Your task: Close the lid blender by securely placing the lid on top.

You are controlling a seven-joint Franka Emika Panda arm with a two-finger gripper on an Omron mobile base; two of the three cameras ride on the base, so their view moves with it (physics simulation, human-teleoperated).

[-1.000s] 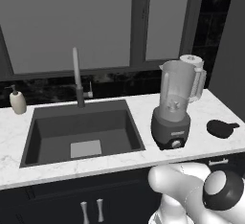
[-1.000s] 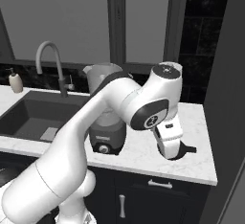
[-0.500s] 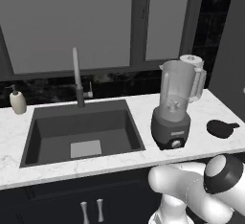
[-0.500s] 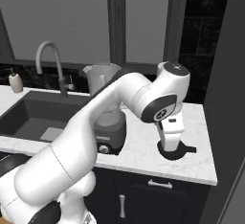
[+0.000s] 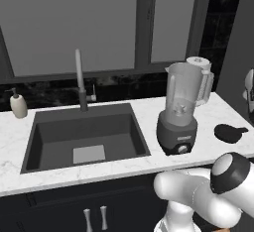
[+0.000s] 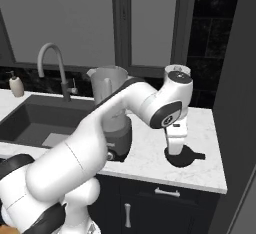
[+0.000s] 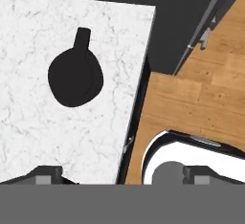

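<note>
Lid (image 7: 75, 78) lies flat on the white marble counter (image 7: 28, 117), a black disc with a short tab sticking out from its rim; in the hand view the tab points toward the top of the picture. The gripper (image 7: 117, 173) hangs above it, pointing down, and the lid sits up and to the left of the midpoint between the finger tips, so the hand is off-centre toward the counter's edge, with one tip over the marble and the other over the robot's white base. The tips stand wide apart with nothing between them.

In the right base view the hand (image 6: 175, 140) is well above the lid (image 6: 186, 156), near the counter's right end and front edge. The blender (image 5: 182, 108) stands to the left of the lid (image 5: 229, 133), well apart from it, between lid and sink (image 5: 84, 137), its clear jar open at the top and its handle turned toward the lid's side.

The next move likely calls for sliding inward over the disc before descending. Room is open above the lid, though the dark wall panel (image 6: 235, 103) closes in on the right and the counter edge is near.
</note>
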